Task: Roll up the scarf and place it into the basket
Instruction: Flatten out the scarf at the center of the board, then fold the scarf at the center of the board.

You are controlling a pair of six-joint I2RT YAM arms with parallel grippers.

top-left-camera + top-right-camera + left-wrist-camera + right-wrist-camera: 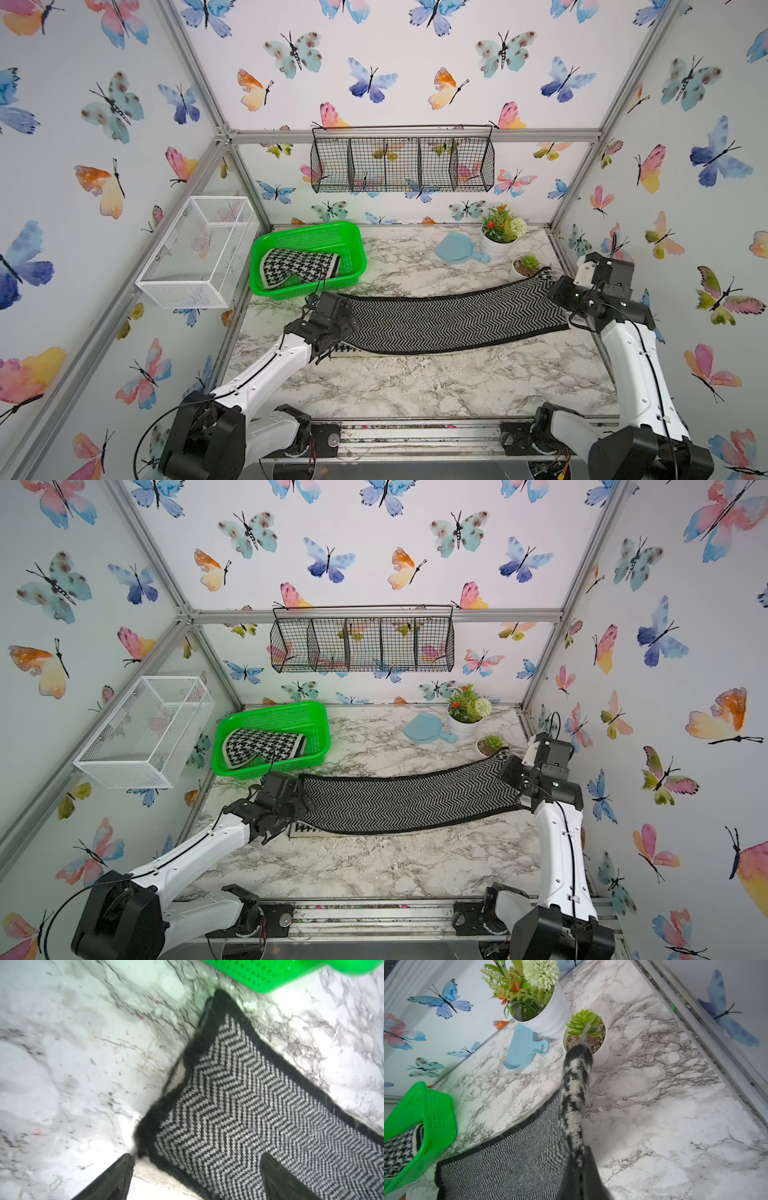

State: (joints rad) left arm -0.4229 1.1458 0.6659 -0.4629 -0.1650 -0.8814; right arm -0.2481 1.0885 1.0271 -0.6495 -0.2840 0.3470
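Note:
The scarf (453,320) (407,800), black-and-white chevron knit with a black border, lies stretched across the marble table. My left gripper (197,1157) stands open over its left end (249,1105), one fingertip above the knit, the other at the border corner; it shows in both top views (336,332) (286,808). My right gripper (583,1151) (559,289) is shut on the right end, which is held up off the table and shows a houndstooth underside (575,1084). The green basket (309,228) (274,709) (270,972) (431,1113) sits back left, just behind the scarf's left end.
A folded houndstooth cloth (299,266) lies inside the basket. A small succulent pot (525,266) (600,1053), a flower pot (498,237) and a blue scoop (457,249) stand back right near the lifted end. A white mesh box (195,253) and a black wire rack (403,164) hang on the walls.

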